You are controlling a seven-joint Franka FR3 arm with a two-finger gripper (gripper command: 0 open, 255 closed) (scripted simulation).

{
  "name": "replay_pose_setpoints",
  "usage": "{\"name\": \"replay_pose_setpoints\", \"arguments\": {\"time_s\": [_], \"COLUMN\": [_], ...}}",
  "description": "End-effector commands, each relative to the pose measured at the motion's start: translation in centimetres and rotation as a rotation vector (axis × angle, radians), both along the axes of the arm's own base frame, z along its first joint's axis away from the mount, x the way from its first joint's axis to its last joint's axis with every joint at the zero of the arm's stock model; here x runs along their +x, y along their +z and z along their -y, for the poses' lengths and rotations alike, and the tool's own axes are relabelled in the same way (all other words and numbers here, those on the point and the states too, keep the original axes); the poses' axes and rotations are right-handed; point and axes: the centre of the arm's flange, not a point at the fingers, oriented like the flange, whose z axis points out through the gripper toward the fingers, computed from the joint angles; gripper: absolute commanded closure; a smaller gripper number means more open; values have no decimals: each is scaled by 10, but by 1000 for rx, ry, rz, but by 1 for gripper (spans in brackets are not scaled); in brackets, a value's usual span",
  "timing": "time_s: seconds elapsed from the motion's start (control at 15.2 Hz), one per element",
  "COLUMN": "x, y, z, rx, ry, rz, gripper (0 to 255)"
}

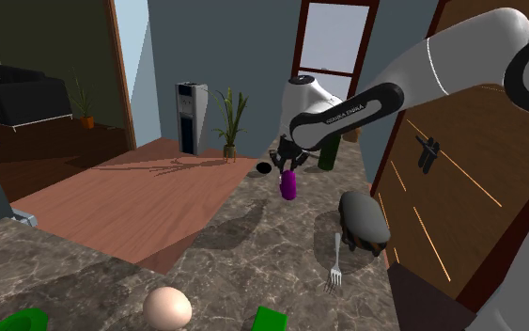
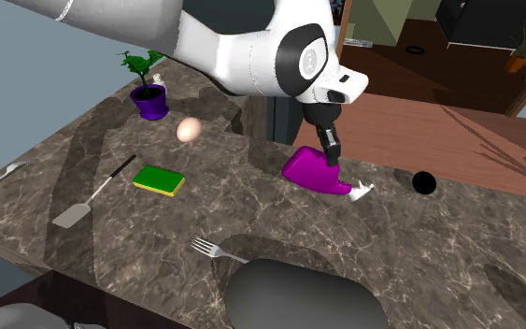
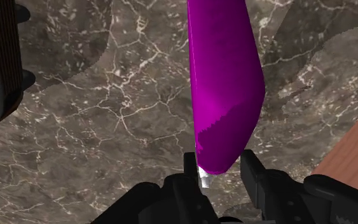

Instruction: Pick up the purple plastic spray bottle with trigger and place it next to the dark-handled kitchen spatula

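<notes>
The gripper [image 2: 332, 155] hangs over the dark marble counter [image 2: 419, 245] w/ its two black fingers [image 3: 192, 167] squeezed tight on the thin end of the purple spray bottle [image 2: 313, 170]; in the wrist view the bottle's fat body sticks out away from the fingers, w/ the counter behind it; in the second exterior view the bottle leans over, its little white trigger [image 2: 362, 192] low & v. close to the counter, but can't tell if it touches; the bottle is near the counter edge by the wood floor [image 2: 419, 121]; a small black ball [image 2: 424, 182] sits near it, by that edge, on that view's right; the spatula [image 2: 97, 193], w/ a dark handle & a grey blade, lies flat on the counter, well apart from the bottle, toward that view's left; a green & yellow sponge [image 2: 159, 179] lies just beside the spatula, between it & the bottle; an egg [image 2: 189, 129] sits past the sponge, near a plant in a purple pot [image 2: 149, 98]; a fork [image 2: 216, 250] lies near the front, next to a big dark grey lump [image 2: 298, 294]; in the shoulder view the bottle is right under the gripper
</notes>
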Motion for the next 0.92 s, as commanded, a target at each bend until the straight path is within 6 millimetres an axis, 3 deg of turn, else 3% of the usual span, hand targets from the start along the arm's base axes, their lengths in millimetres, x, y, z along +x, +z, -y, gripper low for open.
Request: {"name": "replay_pose_setpoints", "arguments": {"time_s": [0.0, 0.86], "x": [0, 0], "y": [10, 79], "z": [-1, -1], "rx": [0, 0], "ry": [0, 0], "rz": [0, 0], "gripper": [255, 255]}}
